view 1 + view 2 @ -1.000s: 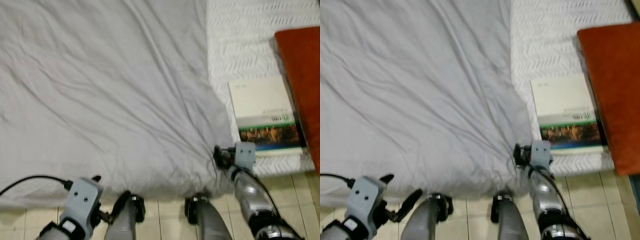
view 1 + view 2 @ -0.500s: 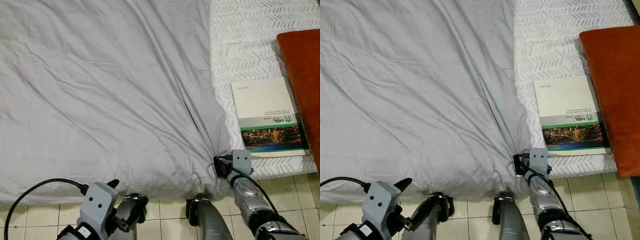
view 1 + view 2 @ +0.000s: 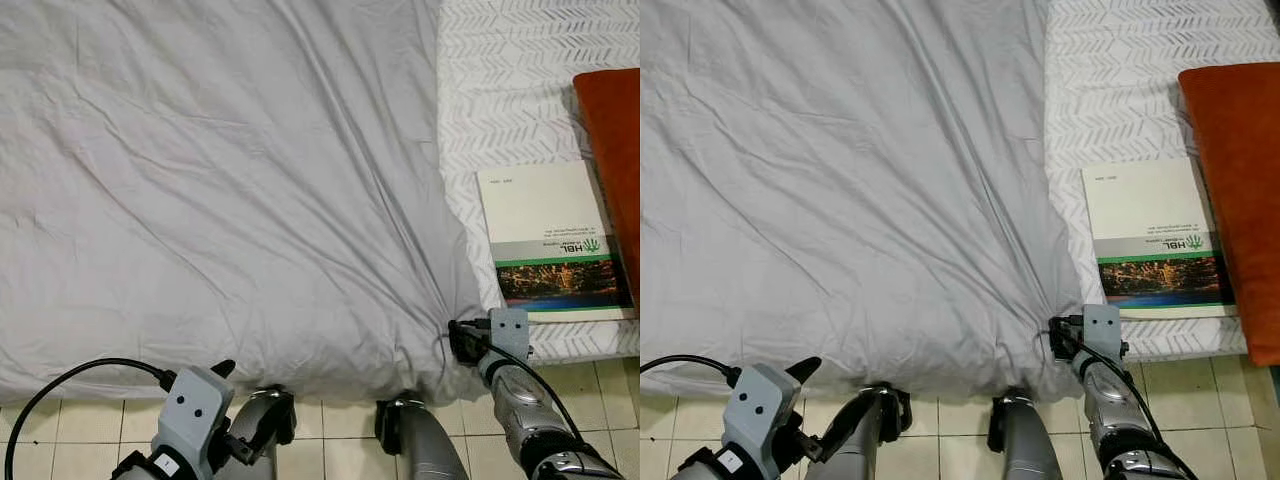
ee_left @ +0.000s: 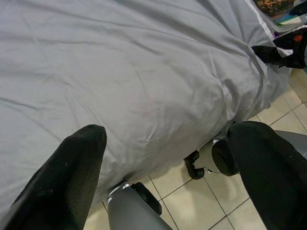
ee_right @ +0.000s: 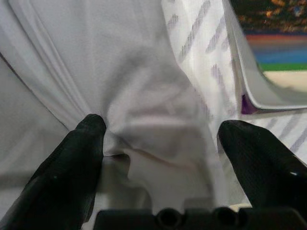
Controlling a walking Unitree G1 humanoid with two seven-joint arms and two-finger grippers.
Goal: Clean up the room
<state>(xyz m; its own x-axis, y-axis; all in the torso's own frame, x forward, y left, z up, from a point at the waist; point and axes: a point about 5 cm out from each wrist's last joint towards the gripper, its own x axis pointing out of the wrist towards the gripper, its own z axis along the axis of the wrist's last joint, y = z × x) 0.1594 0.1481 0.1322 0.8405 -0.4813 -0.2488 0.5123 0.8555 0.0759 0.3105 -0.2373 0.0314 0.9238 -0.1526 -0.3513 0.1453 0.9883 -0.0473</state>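
Right wrist view: the right gripper (image 5: 160, 153) sits with fingers spread, released, at the grey sheet (image 3: 230, 180) corner on the bed's near edge, just beside a book (image 3: 550, 240). A careless pull could drag the book off. The left gripper (image 4: 168, 158), also spread, hangs idle.

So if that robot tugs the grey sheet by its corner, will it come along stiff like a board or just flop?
Probably flop. The grey sheet is full of soft creases, and it bunches into folds near the right gripper at its corner. It also drapes over the bed edge, so it likely drags and stretches rather than sliding as one piece. It looks thin, so probably light.
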